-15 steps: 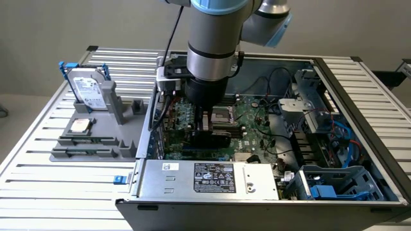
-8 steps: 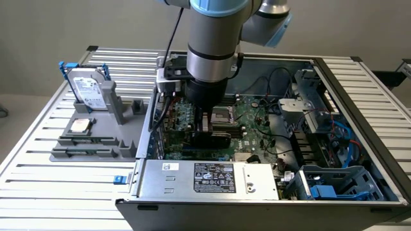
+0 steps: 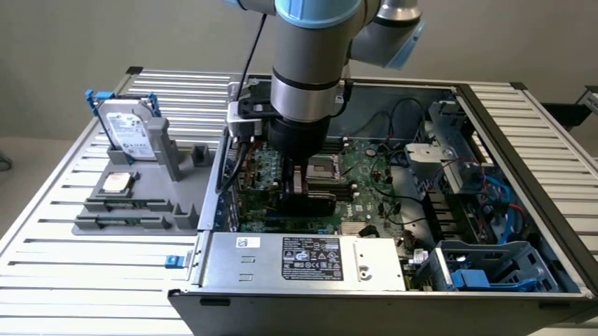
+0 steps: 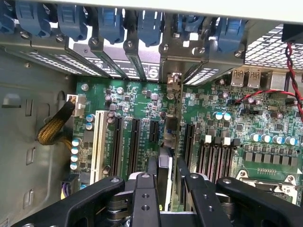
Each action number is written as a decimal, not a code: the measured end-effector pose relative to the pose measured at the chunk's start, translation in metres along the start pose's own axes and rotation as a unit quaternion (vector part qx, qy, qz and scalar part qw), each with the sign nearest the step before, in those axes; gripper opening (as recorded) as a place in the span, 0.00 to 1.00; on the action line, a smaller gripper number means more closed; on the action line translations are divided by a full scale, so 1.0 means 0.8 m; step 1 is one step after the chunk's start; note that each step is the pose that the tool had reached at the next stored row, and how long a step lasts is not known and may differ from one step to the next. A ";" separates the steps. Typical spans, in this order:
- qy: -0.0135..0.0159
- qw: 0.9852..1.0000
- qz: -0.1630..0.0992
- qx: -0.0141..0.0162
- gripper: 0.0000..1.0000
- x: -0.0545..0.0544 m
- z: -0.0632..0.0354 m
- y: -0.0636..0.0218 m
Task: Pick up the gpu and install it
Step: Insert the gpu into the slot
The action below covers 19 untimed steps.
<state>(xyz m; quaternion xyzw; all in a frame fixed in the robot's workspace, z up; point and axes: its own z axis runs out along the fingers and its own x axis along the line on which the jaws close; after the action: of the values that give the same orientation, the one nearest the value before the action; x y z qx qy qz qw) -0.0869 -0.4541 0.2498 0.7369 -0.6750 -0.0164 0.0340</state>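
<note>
Gpu [image 4: 166, 142] — expansion slots [image 4: 128, 142] alongside.

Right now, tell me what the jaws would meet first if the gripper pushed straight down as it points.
The gripper, opening around the gpu, points at the motherboard; the card's lower edge would probably meet an expansion slot first, though depth is unclear.

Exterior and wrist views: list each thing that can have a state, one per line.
gpu: edge-on over the motherboard slots, not visibly seated.
gripper: fingers opening around the gpu, inside the case.
computer case: side open, motherboard exposed.
hard drive: standing upright in the grey holder, outside the case.
</note>
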 end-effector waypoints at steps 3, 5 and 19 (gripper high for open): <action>0.000 1.000 0.000 0.000 0.29 0.000 0.000 0.000; 0.000 1.000 0.000 0.000 0.35 0.000 0.000 0.000; 0.000 1.000 0.000 0.000 0.93 0.001 -0.047 0.005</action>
<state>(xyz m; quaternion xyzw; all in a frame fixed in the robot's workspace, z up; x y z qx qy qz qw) -0.0880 -0.4541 0.2876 0.7368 -0.6750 -0.0162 0.0342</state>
